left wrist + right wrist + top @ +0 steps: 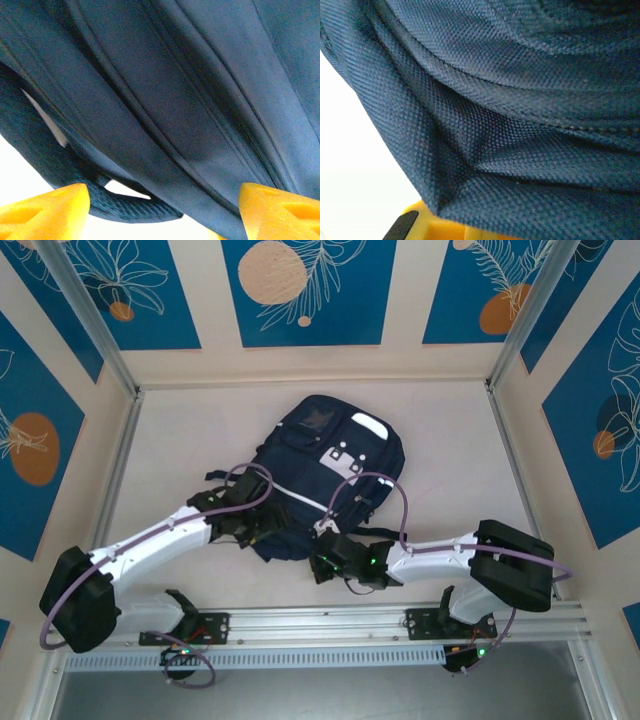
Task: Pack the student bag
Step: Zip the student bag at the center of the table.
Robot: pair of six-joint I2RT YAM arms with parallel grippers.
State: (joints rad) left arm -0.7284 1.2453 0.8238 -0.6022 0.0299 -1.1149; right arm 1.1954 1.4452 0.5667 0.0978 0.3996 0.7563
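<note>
The student bag [330, 465] is a dark navy backpack lying flat in the middle of the white table, with pockets and a light patch facing up. My left gripper [257, 525] sits at the bag's near left edge. In the left wrist view its yellow fingers [47, 210] stand wide apart, open, with navy fabric [165, 110] and a black strap [125, 207] lying across the gap. My right gripper [330, 558] is at the bag's near right corner. In the right wrist view it [455, 220] is shut on a puckered fold of the bag's fabric [510, 130].
Aluminium posts [90, 315] and walls with blue panels close in the table on three sides. A metal rail [330, 625] carrying both arm bases runs along the near edge. Purple cables [385, 490] loop over the bag's near half.
</note>
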